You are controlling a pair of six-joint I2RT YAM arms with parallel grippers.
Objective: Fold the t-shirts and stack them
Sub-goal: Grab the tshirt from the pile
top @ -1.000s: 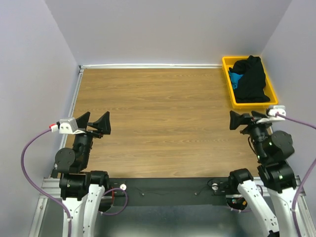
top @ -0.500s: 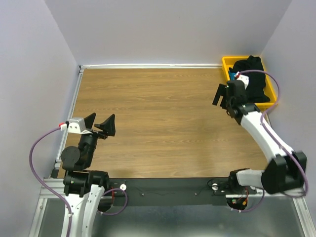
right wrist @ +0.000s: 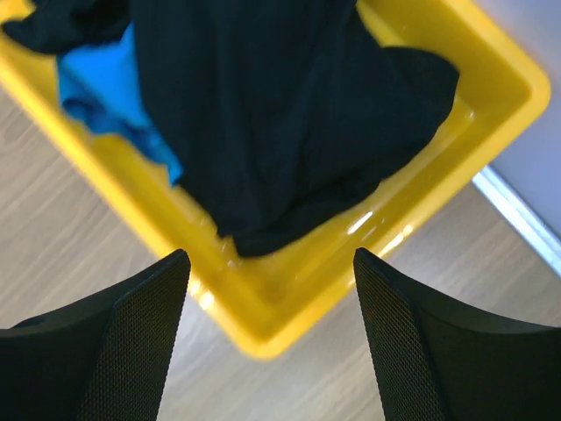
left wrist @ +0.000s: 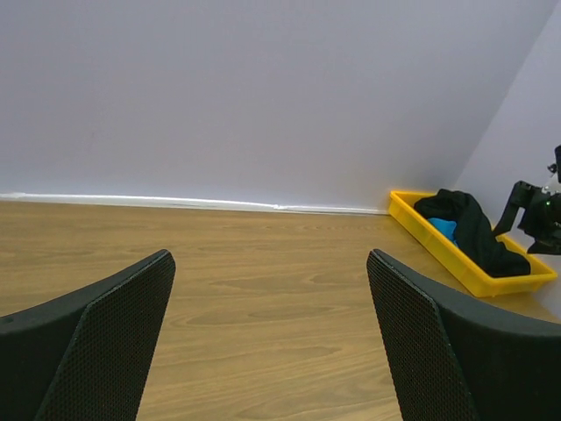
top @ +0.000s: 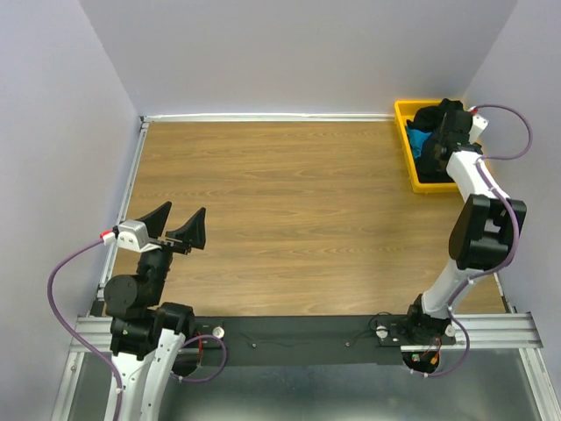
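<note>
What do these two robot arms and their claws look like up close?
Both mix black joints with white shells. The left arm and right arm each trail a purple cable. A small white block with a red tip sits on the left wrist. The left gripper and right gripper each have two black wedge-shaped fingers with finely dotted inner faces.

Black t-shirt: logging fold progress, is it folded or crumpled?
Crumpled. The black t-shirt lies heaped in the yellow tray, draped over the teal t-shirt, no flat folds.
</note>
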